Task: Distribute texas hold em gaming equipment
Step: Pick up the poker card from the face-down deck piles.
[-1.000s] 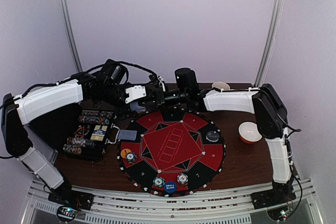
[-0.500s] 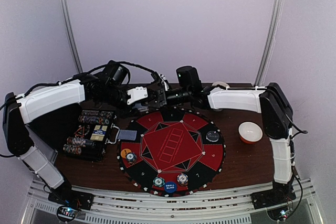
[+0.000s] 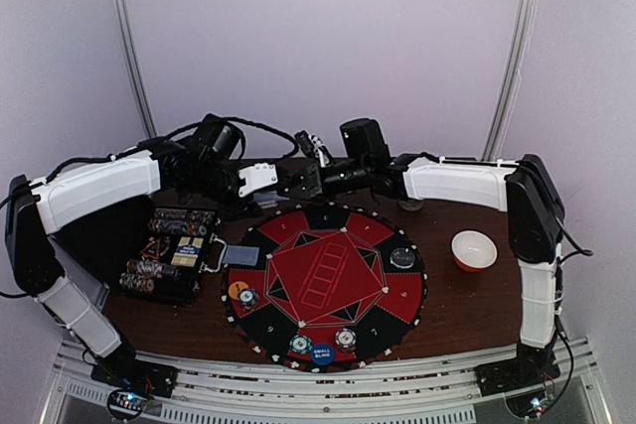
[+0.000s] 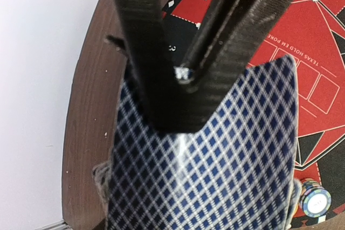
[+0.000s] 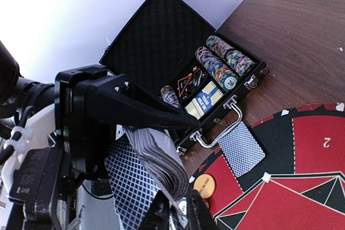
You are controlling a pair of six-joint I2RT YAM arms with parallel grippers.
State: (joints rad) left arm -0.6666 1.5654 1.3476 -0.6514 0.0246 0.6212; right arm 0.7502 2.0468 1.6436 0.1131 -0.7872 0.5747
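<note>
Deck of cards [image 5: 156,160] clamped in the left claw [image 3: 276,190], above the bench's [image 3: 457,295] far edge.
Blue-white lattice backs, grey edges; right claw [image 5: 178,216] nearly closed at its lower end, grip unclear.

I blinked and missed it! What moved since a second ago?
The right arm swung its elbow out to the right. Its claw stayed by the deck of cards. The left claw kept hold of that deck. The chip case, and the chips and buttons on the red mat, did not move.
</note>
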